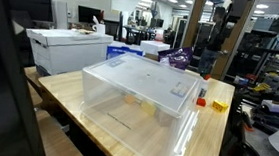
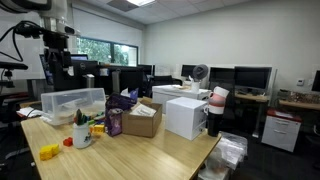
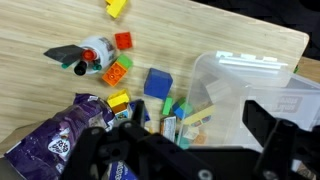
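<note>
My gripper (image 3: 196, 128) is open and empty, hanging well above the wooden table (image 3: 220, 35). Below it, in the wrist view, lie a corner of a clear plastic bin (image 3: 255, 85), a blue block (image 3: 157, 82) and several small coloured blocks beside the bin. A purple snack bag (image 3: 52, 137) lies at the lower left. A white cup with markers (image 3: 94, 55) sits further off, with a red block (image 3: 124, 41) and an orange block (image 3: 117, 72) next to it. In an exterior view the gripper (image 2: 57, 62) is high above the bin (image 2: 72, 104).
A yellow block (image 3: 116, 8) lies near the table's edge. The exterior views show a cardboard box (image 2: 141, 119), a white box (image 2: 186, 116) and another white box (image 1: 68, 48) beside the table. The bin (image 1: 140, 94) fills much of the tabletop.
</note>
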